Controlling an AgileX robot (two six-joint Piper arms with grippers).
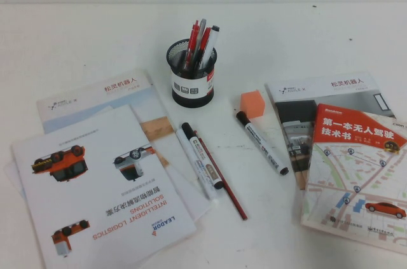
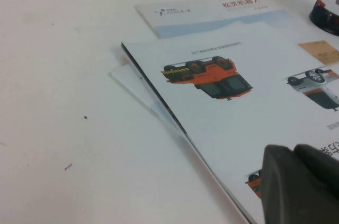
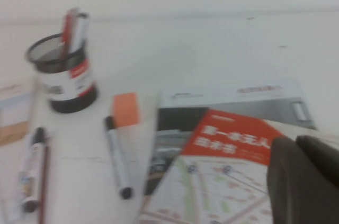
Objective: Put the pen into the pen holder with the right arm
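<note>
The pen holder (image 1: 193, 78), a black mesh cup with a white label band, stands at the middle back of the table. A red pen (image 1: 193, 41) stands upright in it beside another red pen and a white marker. The holder (image 3: 63, 75) and a red pen (image 3: 69, 23) also show in the right wrist view. My right gripper (image 3: 294, 142) is shut and empty, held back in front of the books, well away from the holder. My left gripper (image 2: 294, 152) is shut and empty, held back short of the brochures. Neither arm shows in the high view.
Two white markers with black caps (image 1: 200, 158) (image 1: 261, 142) and a thin dark-red pencil (image 1: 222, 180) lie in front of the holder. An orange block (image 1: 252, 103) sits to its right. Brochures (image 1: 95, 186) lie at the left, books (image 1: 356, 167) at the right.
</note>
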